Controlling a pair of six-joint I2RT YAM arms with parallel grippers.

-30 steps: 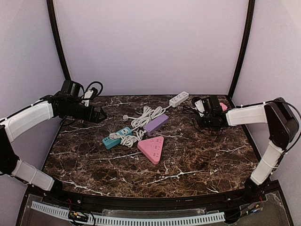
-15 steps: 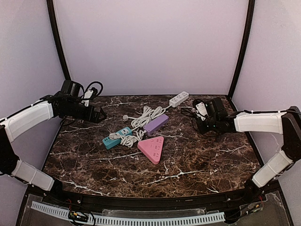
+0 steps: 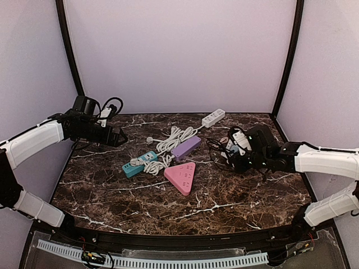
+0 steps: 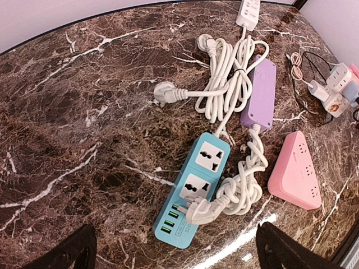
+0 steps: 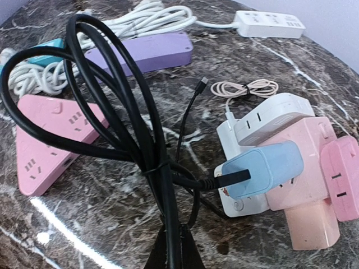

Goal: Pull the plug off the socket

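A light blue plug with a black lead sits in a white socket block, joined to a pink socket cube. My right gripper is shut on the looped black cable bundle that runs to this plug. From above, the gripper sits at the right of the table, just in front of the socket cluster. My left gripper hangs open over the back left, with nothing between its fingers.
A teal power strip with a knotted white cord, a purple strip, a pink triangular strip and a white strip lie mid-table. A thin coiled charging cable lies behind the socket cluster.
My right arm has swung from the back right corner toward the middle of the table, and the black cable and the socket cluster came with it. The left arm has not moved.
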